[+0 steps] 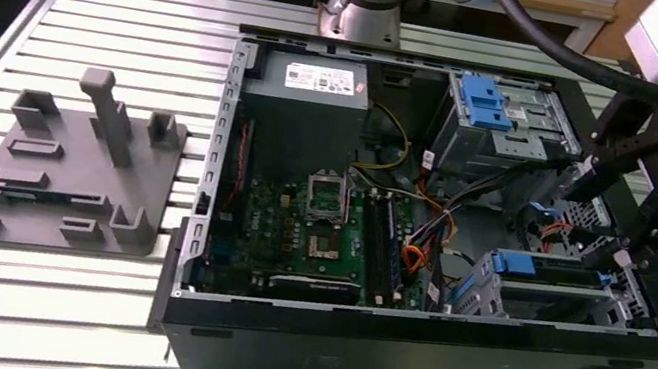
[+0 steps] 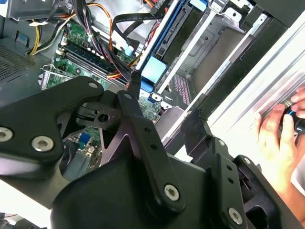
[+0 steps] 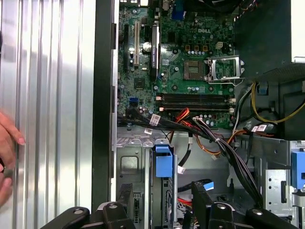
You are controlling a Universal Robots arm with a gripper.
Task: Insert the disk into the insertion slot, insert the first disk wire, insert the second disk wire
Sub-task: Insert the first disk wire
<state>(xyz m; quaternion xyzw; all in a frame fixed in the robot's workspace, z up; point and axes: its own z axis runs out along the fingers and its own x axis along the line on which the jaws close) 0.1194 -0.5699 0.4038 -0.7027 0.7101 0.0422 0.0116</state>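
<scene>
The disk [image 1: 553, 271], silver in a blue carrier, sits edge-on inside the insertion slot [image 1: 559, 304], a perforated metal cage at the case's corner on the exterior view's right. Its blue tab [image 3: 163, 161] [image 2: 152, 70] sticks out of the cage [image 3: 129, 162]. My black gripper [image 1: 607, 240] hangs just above it, open, with one fingertip on each side of the carrier [image 3: 162, 194] [image 2: 167, 100]. Nothing is held. A bundle of black, red and orange wires [image 3: 209, 137] runs past the cage; whether any is plugged into the disk is hidden.
A taller grey bay with a blue latch [image 1: 492, 107] stands behind the cage. The motherboard [image 3: 190, 62] covers part of the case floor. A grey fixture block [image 1: 75, 170] lies on the slatted table. A person's hand [image 2: 281, 129] [image 3: 7, 143] rests on the table beside the case.
</scene>
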